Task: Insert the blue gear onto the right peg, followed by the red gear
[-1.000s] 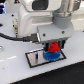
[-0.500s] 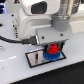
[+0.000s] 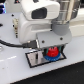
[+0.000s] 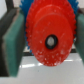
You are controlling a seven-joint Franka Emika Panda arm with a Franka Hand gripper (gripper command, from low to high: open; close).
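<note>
The red gear (image 3: 53, 51) sits between my fingers just above the blue gear (image 3: 50, 57), which lies on the pale black-framed plate (image 3: 34, 61) at its end toward the exterior view's right. My gripper (image 3: 52, 50) is shut on the red gear. In the wrist view the red gear (image 4: 50, 37) fills the middle, with a dark centre hole. The green finger pads (image 4: 12, 42) press its two sides. The blue gear's teeth (image 4: 25, 6) show behind its rim. The right peg is hidden under the gears.
The white arm body (image 3: 37, 17) hangs over the plate. A black cable (image 3: 12, 42) runs across the white table on the exterior view's left. The other end of the plate is bare and pale.
My gripper has come down with the red gear, just over the blue gear. In the last half second it has kept moving down.
</note>
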